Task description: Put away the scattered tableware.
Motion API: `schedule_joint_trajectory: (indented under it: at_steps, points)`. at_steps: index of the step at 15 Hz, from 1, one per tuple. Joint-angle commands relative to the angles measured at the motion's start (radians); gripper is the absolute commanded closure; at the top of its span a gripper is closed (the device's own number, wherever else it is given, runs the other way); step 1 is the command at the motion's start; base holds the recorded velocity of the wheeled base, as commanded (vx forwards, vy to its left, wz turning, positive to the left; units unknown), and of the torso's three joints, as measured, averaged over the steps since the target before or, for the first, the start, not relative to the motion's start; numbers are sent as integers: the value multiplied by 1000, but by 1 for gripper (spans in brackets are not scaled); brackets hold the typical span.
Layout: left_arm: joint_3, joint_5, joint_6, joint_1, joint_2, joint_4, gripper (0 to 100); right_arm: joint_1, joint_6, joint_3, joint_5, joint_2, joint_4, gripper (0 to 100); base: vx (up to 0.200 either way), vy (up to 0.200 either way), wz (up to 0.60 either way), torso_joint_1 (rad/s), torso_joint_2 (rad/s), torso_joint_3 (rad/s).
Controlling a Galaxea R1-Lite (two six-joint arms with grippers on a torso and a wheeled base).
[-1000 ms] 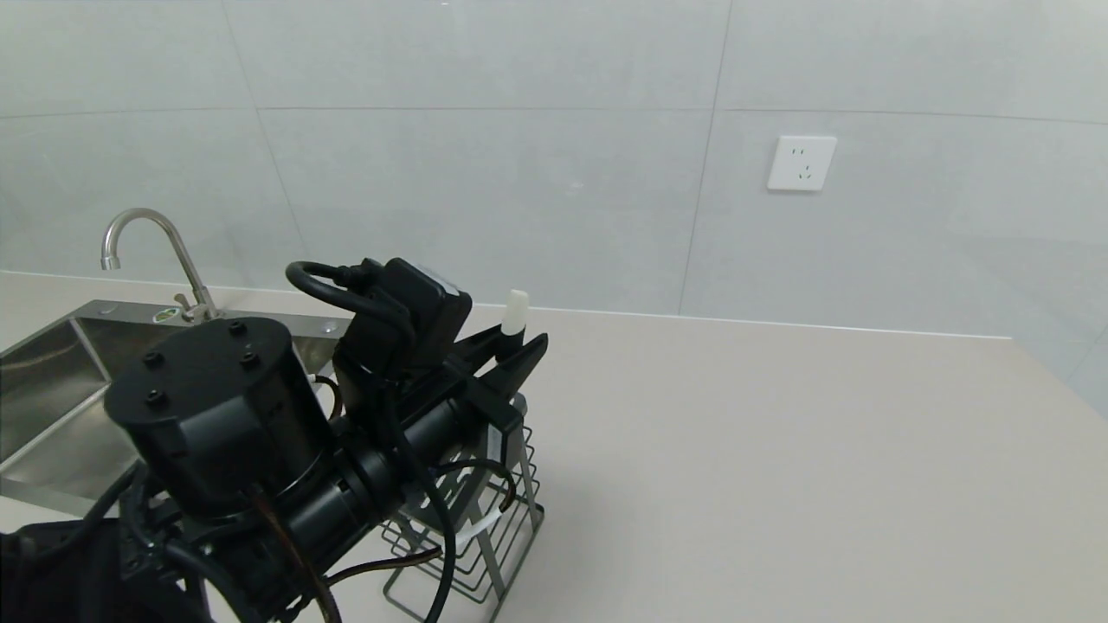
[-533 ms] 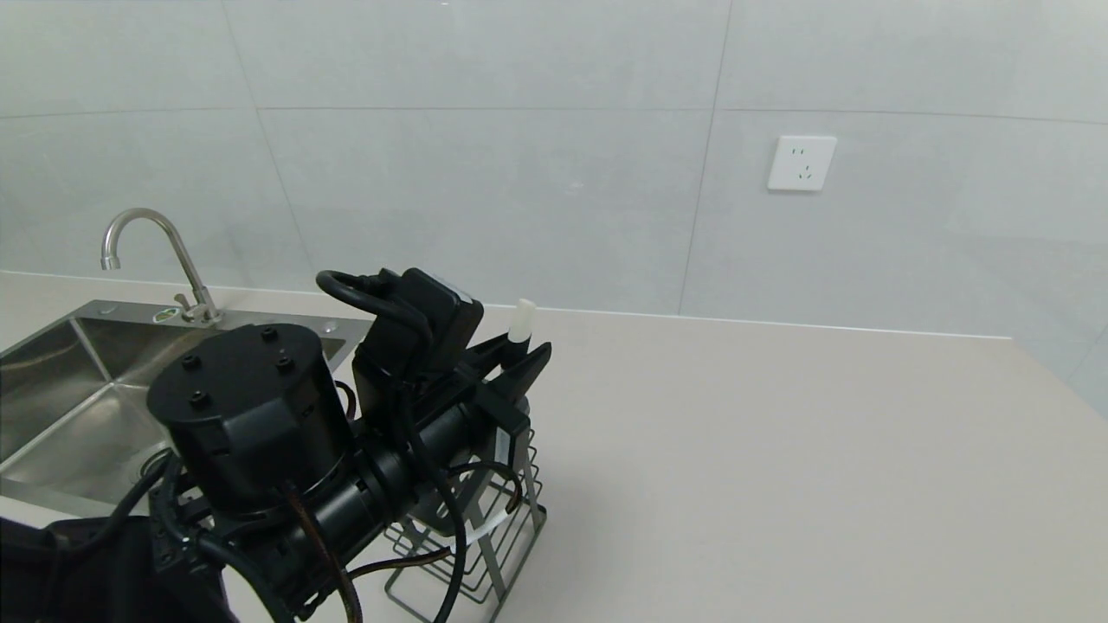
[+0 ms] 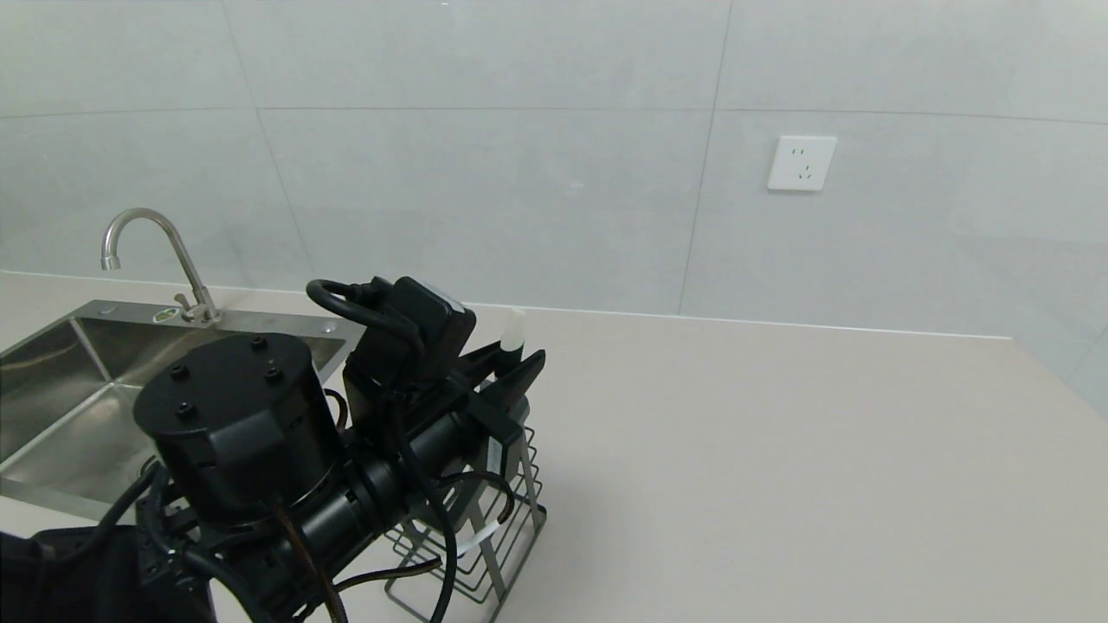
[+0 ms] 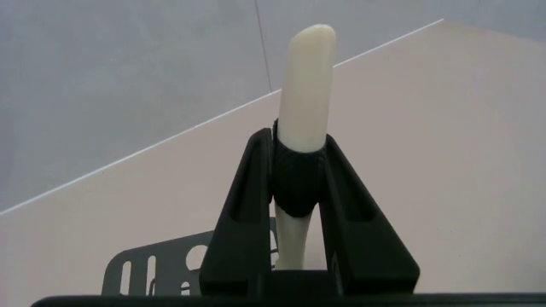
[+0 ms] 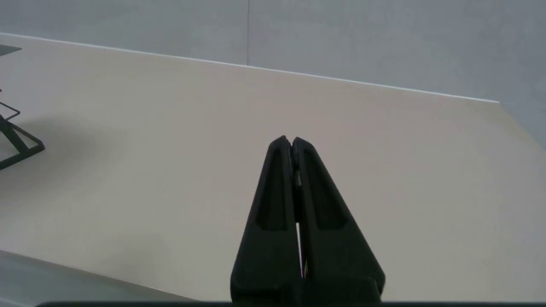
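Note:
My left gripper [image 3: 517, 359] hangs above a black wire rack [image 3: 485, 536] at the counter's front left, shut on a cream-white utensil handle [image 3: 514, 331] that sticks up past the fingertips. In the left wrist view the same handle [image 4: 304, 85] rises upright, clamped by my left gripper [image 4: 299, 166]; its lower end is hidden behind the gripper, with the rack's dark slotted plate [image 4: 153, 269] below. My right gripper [image 5: 293, 153] is shut with nothing between its fingers, above bare beige counter.
A steel sink [image 3: 61, 389] with a curved faucet [image 3: 143, 238] lies at the left. The beige counter [image 3: 779, 467] stretches to the right, up to a grey tiled wall with a white socket [image 3: 802, 162]. A corner of the wire rack [image 5: 17, 136] shows in the right wrist view.
The left arm, still holding the utensil, shifted right and lower, then back slightly left; the handle tip sits lower than one second ago. The right gripper's earlier state is not shown.

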Motion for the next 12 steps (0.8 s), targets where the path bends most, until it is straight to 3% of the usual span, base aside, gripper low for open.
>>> schedule_joint_trajectory:
  at_steps: [1, 6, 11, 12]
  points:
    - [14, -1, 0, -1, -6, 0, 100, 0, 0, 0, 0, 2, 0, 100, 0, 0, 0, 0, 0, 0]
    - [71, 0, 0, 0, -27, 1, 100, 0, 0, 0, 0, 2, 0, 100, 0, 0, 0, 0, 0, 0]
    - [66, -3, 2, 0, -26, 1, 100, 0, 0, 0, 0, 2, 0, 100, 0, 0, 0, 0, 0, 0]
    - [60, -4, 2, 0, -26, 1, 0, 0, 0, 0, 0, 2, 0, 100, 0, 0, 0, 0, 0, 0]
